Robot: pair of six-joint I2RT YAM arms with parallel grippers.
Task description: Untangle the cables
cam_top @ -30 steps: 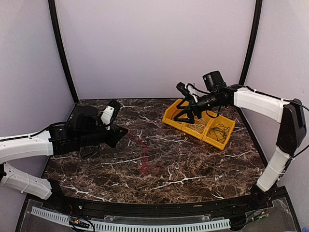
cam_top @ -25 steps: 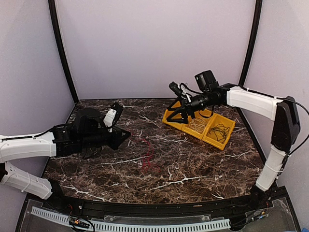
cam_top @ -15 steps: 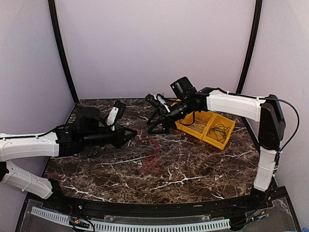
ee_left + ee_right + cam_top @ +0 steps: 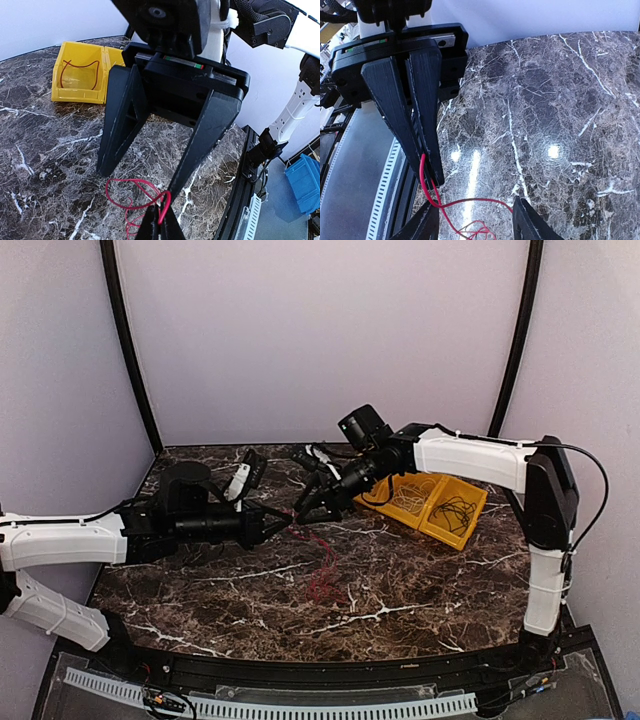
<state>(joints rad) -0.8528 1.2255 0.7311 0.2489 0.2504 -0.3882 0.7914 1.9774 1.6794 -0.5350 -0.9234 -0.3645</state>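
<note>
- The left fingers (image 4: 424, 100), black and tapered, are clenched on one strand of the thin red cable (image 4: 322, 575).
- The right fingers (image 4: 120, 125) stand spread, straddling that strand.
- The rest of the cable trails in loops onto the dark marble desk (image 4: 430, 585), near the yellow plastic bins (image 4: 470, 530).

You worked in a robot lab test cell, not a home or a shop. Plain pale walls (image 4: 320, 340) and black corner posts (image 4: 126, 340) boxed in a marble-look table (image 4: 420, 580). The white-and-black left arm (image 4: 60, 540) and right arm (image 4: 470, 455) were mounted at its near edge, by a slotted cable duct (image 4: 300, 706). Yellow parts bins (image 4: 432, 529) sat on the table. A blue bin (image 4: 305, 182) showed beyond the table edge in the left wrist view.
</note>
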